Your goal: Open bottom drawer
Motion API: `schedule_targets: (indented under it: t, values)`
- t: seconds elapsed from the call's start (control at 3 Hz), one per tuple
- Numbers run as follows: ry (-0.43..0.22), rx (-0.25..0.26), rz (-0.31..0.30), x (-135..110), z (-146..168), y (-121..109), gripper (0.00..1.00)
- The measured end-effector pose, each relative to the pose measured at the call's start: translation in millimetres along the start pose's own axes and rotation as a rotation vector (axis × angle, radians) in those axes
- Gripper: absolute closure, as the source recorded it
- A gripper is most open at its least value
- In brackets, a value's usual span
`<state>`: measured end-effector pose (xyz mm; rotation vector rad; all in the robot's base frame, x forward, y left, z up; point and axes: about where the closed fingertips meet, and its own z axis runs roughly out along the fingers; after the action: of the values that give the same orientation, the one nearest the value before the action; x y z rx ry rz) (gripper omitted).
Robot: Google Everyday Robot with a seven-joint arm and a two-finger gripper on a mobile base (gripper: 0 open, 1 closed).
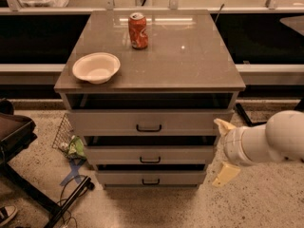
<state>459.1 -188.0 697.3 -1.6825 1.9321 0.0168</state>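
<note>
The grey desk (190, 70) carries three drawers. The white arm (270, 139) reaches in from the right. The bottom drawer (123, 177) sits lowest, near the floor, under the middle drawer (114, 154). The pincer (223, 150) hangs just right of the drawer fronts, fingers spread wide, holding nothing. On the desk stand a white bowl (96, 67) and a red can (137, 31).

Gripper (222, 150) right of bottom drawer (118, 177), seemingly apart.

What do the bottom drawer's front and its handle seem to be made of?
The bottom drawer front looks like matte grey painted metal or laminate, flat and even. Its handle seems black metal or plastic, a thin bar. The gripper is beside the cabinet, open.
</note>
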Motion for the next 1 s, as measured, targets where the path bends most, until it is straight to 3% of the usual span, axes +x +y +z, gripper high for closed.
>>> schedule_targets:
  t: [0.33,1.0]
  values:
    - [-0.032,-0.021,-0.024,19,57,17,0.00]
    - [-0.104,-0.031,-0.098,42,123,24,0.00]
